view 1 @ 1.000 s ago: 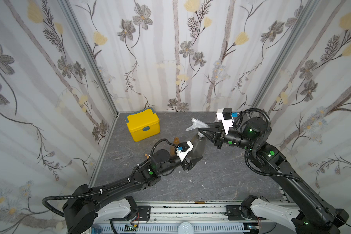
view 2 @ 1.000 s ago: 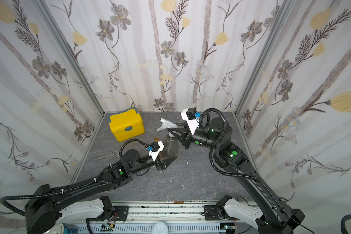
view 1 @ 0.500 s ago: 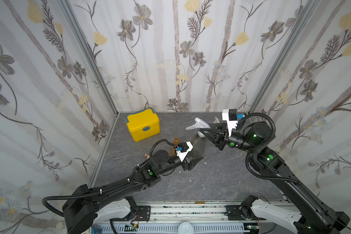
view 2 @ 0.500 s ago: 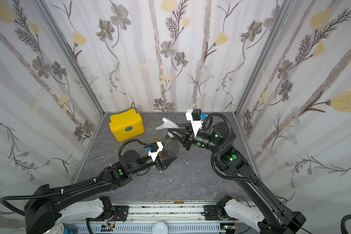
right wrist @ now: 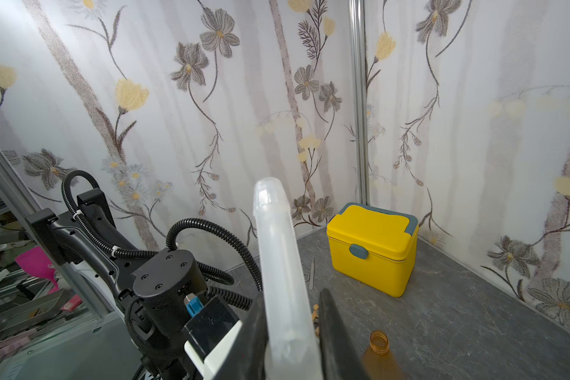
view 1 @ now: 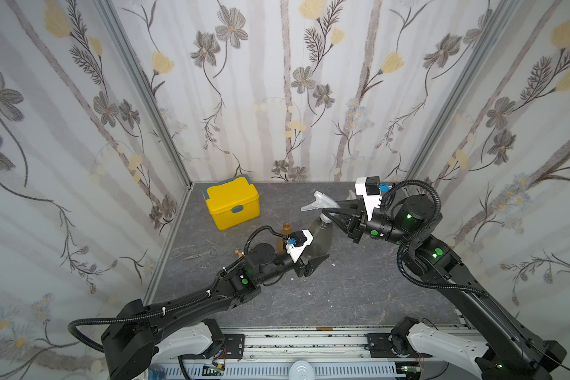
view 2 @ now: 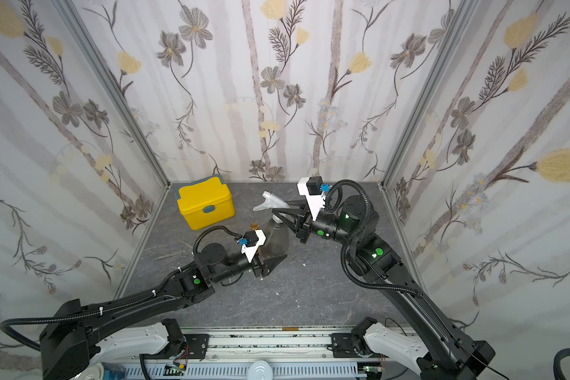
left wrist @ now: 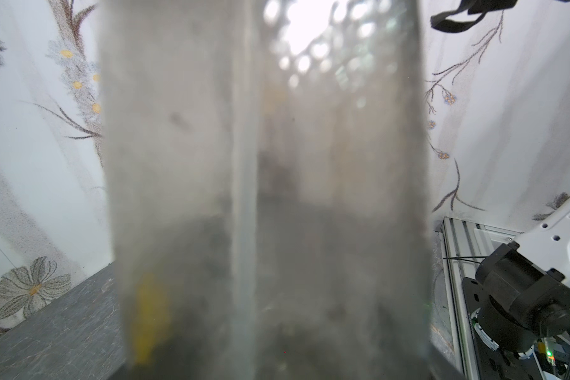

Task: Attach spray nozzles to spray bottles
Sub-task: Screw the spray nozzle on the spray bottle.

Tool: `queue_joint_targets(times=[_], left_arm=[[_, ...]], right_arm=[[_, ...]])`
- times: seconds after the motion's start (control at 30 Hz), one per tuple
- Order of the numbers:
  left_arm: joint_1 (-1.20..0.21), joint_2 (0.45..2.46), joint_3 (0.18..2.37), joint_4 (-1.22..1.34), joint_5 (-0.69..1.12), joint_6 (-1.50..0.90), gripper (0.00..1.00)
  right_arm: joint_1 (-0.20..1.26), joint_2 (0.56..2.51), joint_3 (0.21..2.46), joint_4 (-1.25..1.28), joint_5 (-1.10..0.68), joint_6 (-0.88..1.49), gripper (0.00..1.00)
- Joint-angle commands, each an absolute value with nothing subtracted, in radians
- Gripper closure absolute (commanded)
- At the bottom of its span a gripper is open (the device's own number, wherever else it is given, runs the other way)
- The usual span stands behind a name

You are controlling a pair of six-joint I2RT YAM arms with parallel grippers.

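- My left gripper [view 1: 316, 256] is closed low on the grey bottle [view 1: 321, 235], one finger on each side near the base.
- That bottle's blurred wall fills my left wrist view [left wrist: 264, 197].
- My right gripper [view 1: 331, 212] is clamped narrow on the clear nozzle [view 1: 320, 200], just above the bottle's neck.
- The nozzle sits at the neck, its spout pointing toward the yellow box [view 1: 232, 205]. I cannot tell if it is screwed on.
- In my right wrist view the nozzle [right wrist: 282, 263] stands between my two dark fingers.
- An amber bottle [view 1: 286, 227] stands uncapped just behind my left wrist.
- Scissors [view 1: 204, 251] lie on the table [view 1: 359, 289], left of my left arm.
- The box stands closed in the far left corner.
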State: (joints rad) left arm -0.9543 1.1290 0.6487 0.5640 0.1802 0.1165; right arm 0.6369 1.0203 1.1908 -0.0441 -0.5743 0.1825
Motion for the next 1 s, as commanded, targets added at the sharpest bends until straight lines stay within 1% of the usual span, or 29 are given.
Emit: queue_joint_targets(times=[0.0, 0.17, 0.27, 0.47, 0.57, 0.67, 0.77, 0.83, 0.97], left_arm=[[-0.953, 1.129, 0.667, 0.675, 0.17, 0.112, 0.31], [-0.954, 1.132, 0.667, 0.672, 0.172, 0.111, 0.31], [-0.953, 1.126, 0.666, 0.675, 0.167, 0.113, 0.31], [-0.953, 1.117, 0.658, 0.689, 0.153, 0.111, 0.31], [-0.953, 1.114, 0.657, 0.693, 0.147, 0.109, 0.31], [-0.953, 1.111, 0.656, 0.703, 0.12, 0.103, 0.31], [-0.953, 1.109, 0.657, 0.71, 0.094, 0.097, 0.31], [-0.953, 1.111, 0.661, 0.712, 0.065, 0.088, 0.31], [-0.953, 1.115, 0.665, 0.713, 0.022, 0.087, 0.31]], right_arm=[[0.638, 1.012, 1.17, -0.162, -0.64, 0.142, 0.84], [0.639, 1.026, 1.184, -0.208, -0.658, 0.119, 0.85], [0.639, 1.028, 1.178, -0.192, -0.658, 0.126, 0.85], [0.64, 0.989, 1.09, -0.057, -0.627, 0.228, 0.85], [0.639, 0.969, 1.047, -0.008, -0.583, 0.279, 0.85], [0.643, 0.945, 1.012, 0.009, -0.492, 0.314, 0.85], [0.677, 0.931, 0.995, -0.011, -0.357, 0.331, 0.86], [0.735, 0.933, 0.985, -0.022, -0.222, 0.337, 0.87], [0.866, 0.966, 0.976, -0.014, -0.029, 0.346, 0.85]])
